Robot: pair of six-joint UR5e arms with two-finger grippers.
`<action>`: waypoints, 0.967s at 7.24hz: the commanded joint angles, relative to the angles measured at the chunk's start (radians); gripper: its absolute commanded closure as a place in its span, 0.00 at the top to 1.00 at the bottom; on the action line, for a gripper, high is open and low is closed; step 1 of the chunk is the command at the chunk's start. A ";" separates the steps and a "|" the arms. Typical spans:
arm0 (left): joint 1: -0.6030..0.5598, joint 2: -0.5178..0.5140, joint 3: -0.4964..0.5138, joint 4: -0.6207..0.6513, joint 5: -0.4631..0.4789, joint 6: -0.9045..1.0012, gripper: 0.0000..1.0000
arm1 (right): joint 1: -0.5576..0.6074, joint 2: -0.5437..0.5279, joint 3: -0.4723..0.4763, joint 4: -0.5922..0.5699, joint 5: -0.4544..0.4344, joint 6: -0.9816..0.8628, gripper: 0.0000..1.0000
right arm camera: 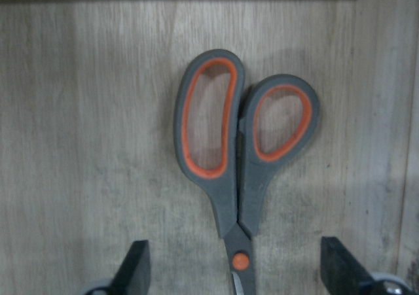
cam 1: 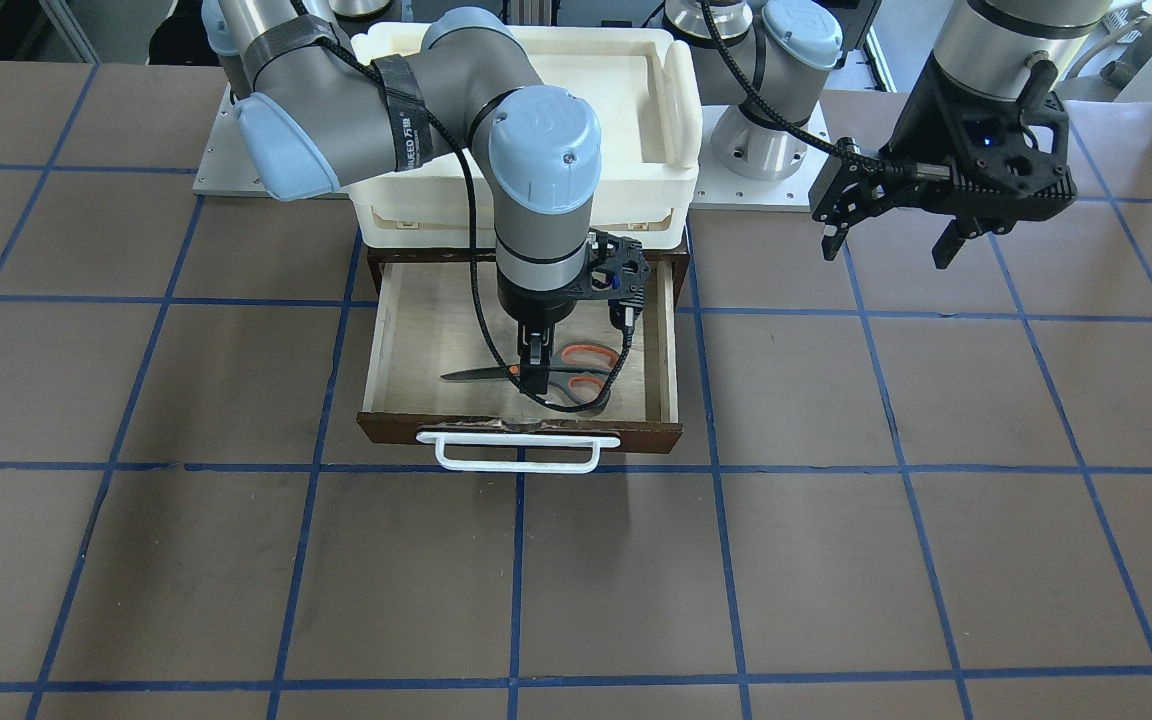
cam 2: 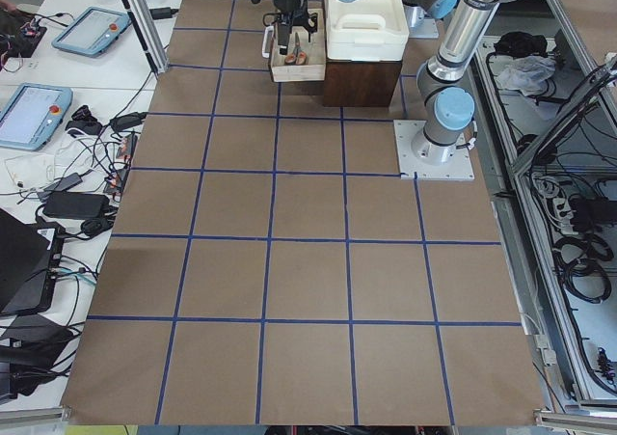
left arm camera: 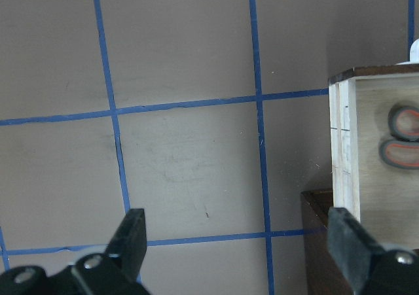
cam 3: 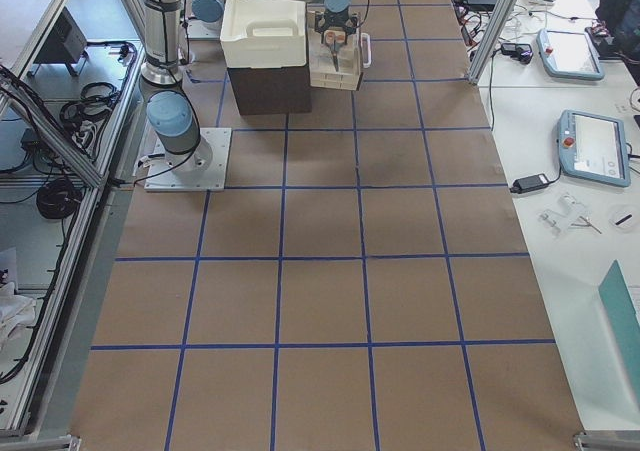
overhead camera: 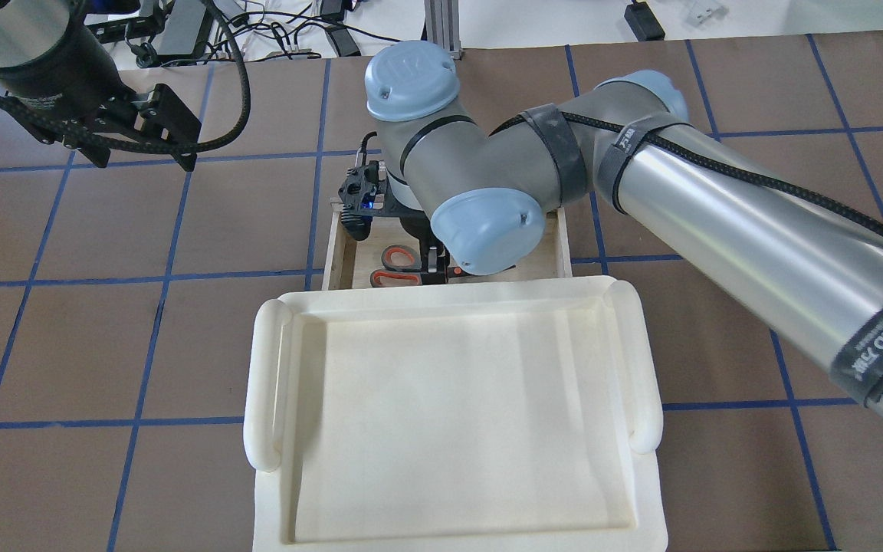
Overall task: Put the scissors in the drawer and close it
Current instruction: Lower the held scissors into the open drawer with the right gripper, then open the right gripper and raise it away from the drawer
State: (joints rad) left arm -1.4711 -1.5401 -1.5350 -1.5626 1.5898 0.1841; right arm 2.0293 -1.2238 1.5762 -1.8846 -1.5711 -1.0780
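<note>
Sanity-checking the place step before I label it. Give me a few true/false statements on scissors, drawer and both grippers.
1. The scissors lie inside the drawer. True.
2. The drawer is shut. False: it is pulled out, with its floor exposed.
3. The right gripper is clamped on the scissors. False: its fingers stand wide apart on either side of them.
4. The left gripper is open and empty, over the table beside the drawer. True.

Grey, orange-lined scissors (right arm camera: 226, 200) lie flat, blades seemingly closed, on the pale floor of the pulled-open, dark-fronted drawer (cam 1: 636, 436).
</note>
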 commanded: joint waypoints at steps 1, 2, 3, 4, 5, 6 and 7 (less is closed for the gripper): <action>0.000 0.001 -0.001 -0.002 -0.001 0.000 1.00 | -0.001 -0.013 -0.005 -0.002 -0.003 0.001 0.99; -0.002 0.001 -0.001 -0.002 -0.001 0.000 1.00 | -0.001 -0.022 -0.008 -0.007 -0.003 0.001 0.99; 0.000 0.000 -0.001 -0.001 -0.001 0.000 1.00 | -0.004 -0.051 -0.015 -0.055 -0.009 0.003 0.99; -0.003 -0.002 -0.001 0.003 -0.002 0.000 1.00 | -0.035 -0.081 -0.016 -0.071 -0.050 0.010 0.99; -0.002 -0.003 -0.001 0.010 -0.002 0.000 1.00 | -0.073 -0.115 -0.015 -0.064 -0.049 0.015 0.99; 0.000 -0.003 -0.001 0.001 -0.001 0.000 1.00 | -0.119 -0.164 -0.015 -0.030 -0.044 0.029 0.99; 0.000 -0.012 -0.001 0.013 -0.002 0.000 1.00 | -0.168 -0.230 -0.010 0.019 -0.049 0.044 0.99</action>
State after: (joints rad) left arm -1.4718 -1.5451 -1.5355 -1.5566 1.5884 0.1841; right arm 1.9179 -1.3831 1.5626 -1.9131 -1.6166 -1.0508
